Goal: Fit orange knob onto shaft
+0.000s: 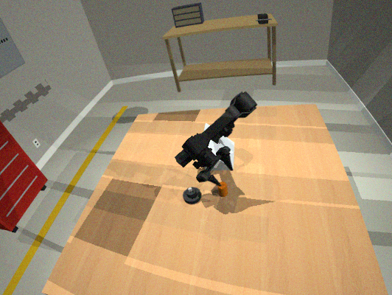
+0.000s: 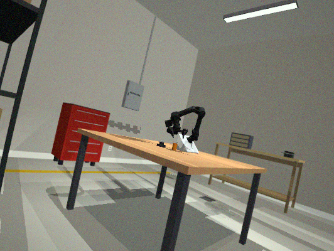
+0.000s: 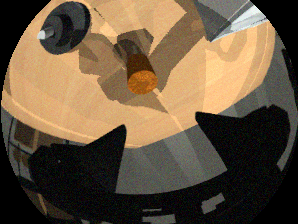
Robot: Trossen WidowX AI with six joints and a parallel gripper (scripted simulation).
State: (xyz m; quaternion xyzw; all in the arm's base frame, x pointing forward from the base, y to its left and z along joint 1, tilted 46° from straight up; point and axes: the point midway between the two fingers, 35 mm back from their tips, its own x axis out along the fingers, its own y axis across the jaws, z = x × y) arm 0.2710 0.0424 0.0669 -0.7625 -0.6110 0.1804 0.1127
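Observation:
The orange knob (image 1: 222, 189) (image 2: 174, 147) (image 3: 142, 82) stands upright on the table; its hole is hidden underneath. The round dark pedestal (image 1: 191, 198) (image 2: 161, 145) (image 3: 75, 20) is beside it, to its left in the top view. The short silver shaft (image 1: 190, 189) (image 3: 44, 35) stands up from the pedestal's middle; its flat side cannot be made out. My gripper (image 1: 226, 177) (image 2: 178, 137) (image 3: 161, 121) is wide open and empty. It hangs above the table near the knob, and in the wrist view the knob lies beyond the fingertips, not between them.
A white angled object (image 1: 229, 143) (image 2: 193, 147) (image 3: 245, 22) stands close behind the knob, by the arm's base. The wooden table (image 1: 258, 236) (image 2: 135, 150) carries all of these. A red drawer cabinet (image 1: 18, 181) (image 2: 85, 138) and a wooden workbench (image 1: 221, 26) stand away from the table.

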